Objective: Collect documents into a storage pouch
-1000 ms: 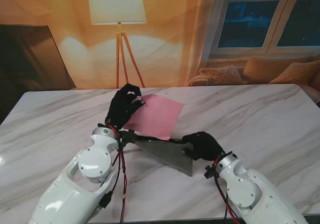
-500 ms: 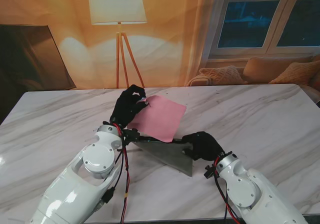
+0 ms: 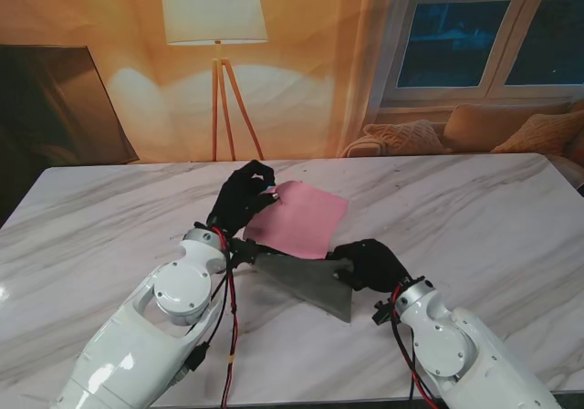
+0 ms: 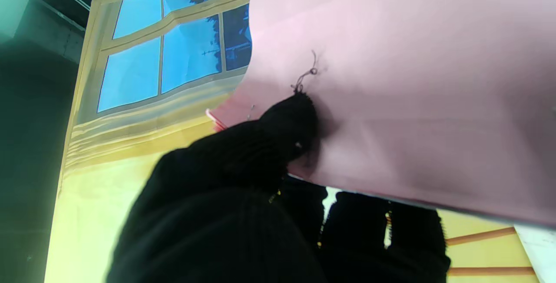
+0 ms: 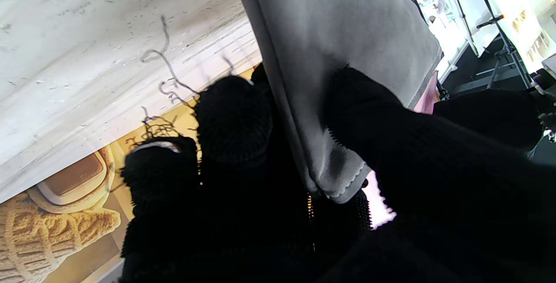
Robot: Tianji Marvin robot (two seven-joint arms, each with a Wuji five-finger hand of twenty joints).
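- A black-gloved left hand [image 3: 239, 198] is seen on the left of the stand view, raised over the white marble table [image 3: 474, 208]; its fingers are closed in a pinch on the far left corner of a thin pink paper sheet [image 3: 301, 219].
- In the left wrist view a gloved fingertip [image 4: 292, 123] is pressed flat against the pink sheet's face, with other fingers behind the paper, so the sheet is gripped rather than merely touched.
- The pink sheet is held tilted, its high corner at the left hand and its near edge meeting the mouth of a flat grey fabric pouch [image 3: 310, 281]; how far that edge is inside cannot be told.
- The pouch lies between the two hands, its long axis running from the left wrist down toward the right forearm, nearer to me than the sheet.
- On the right, a black-gloved right hand [image 3: 370, 265] is clamped on the pouch's upper corner; in the right wrist view the grey hem [image 5: 339, 183] is pinched between thumb and fingers.
- The coming move is judged to turn on the sheet sliding along its slope toward me into the opening held up by the right hand; the left hand is the one driving it.
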